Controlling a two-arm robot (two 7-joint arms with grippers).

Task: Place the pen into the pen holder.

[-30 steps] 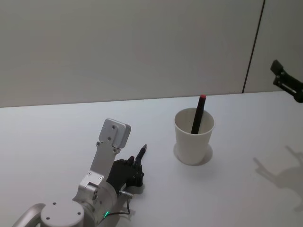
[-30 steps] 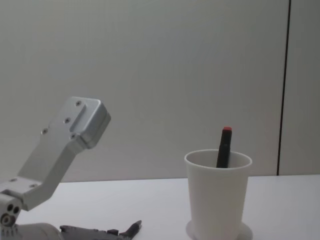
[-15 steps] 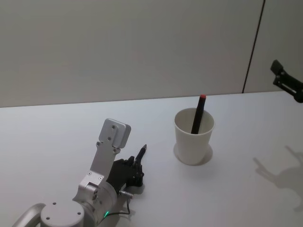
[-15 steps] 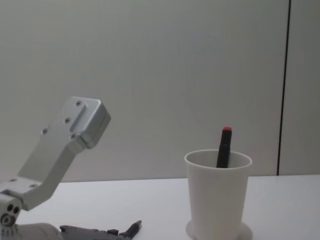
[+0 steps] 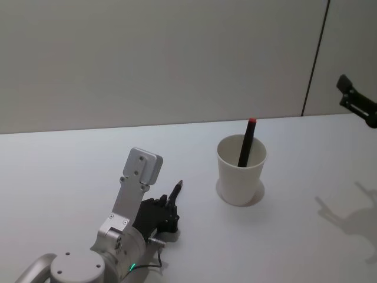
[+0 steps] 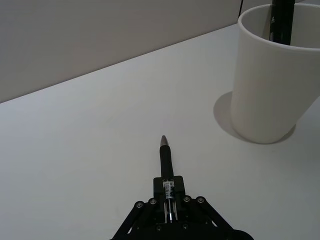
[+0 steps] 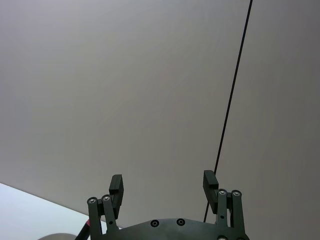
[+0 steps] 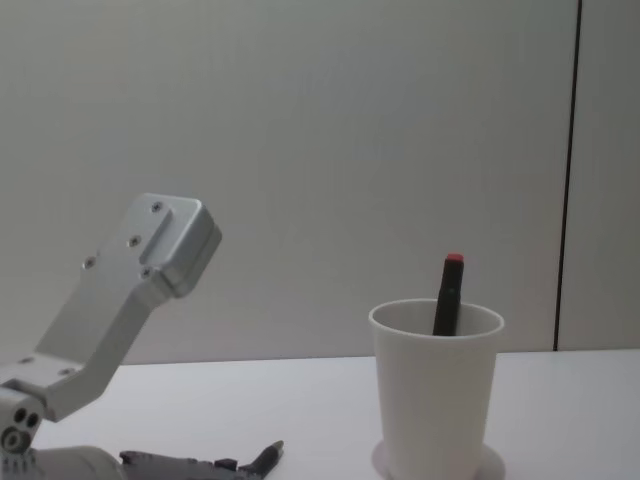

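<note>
My left gripper (image 5: 169,207) sits low over the white table (image 5: 70,171). Its fingers are clamped on the rear of the slim black pen with a grey tip (image 6: 165,156), which probably leaves the tip free to enter the tapered white paper cup (image 5: 241,171) nearby. That cup holds a red-capped black pen (image 5: 247,141). My right gripper (image 7: 162,178) hangs raised with its fingers spread, out of the way.

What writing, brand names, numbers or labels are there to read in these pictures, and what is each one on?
On the sticker of the pen held in the shut left pincer: tiny print, too small to read.
On the pen holder: plain white, no text.
On the red-tipped pen standing in it: no text to be seen.
On the right pincer, open and raised at the right: no text.
So nothing is legible.
</note>
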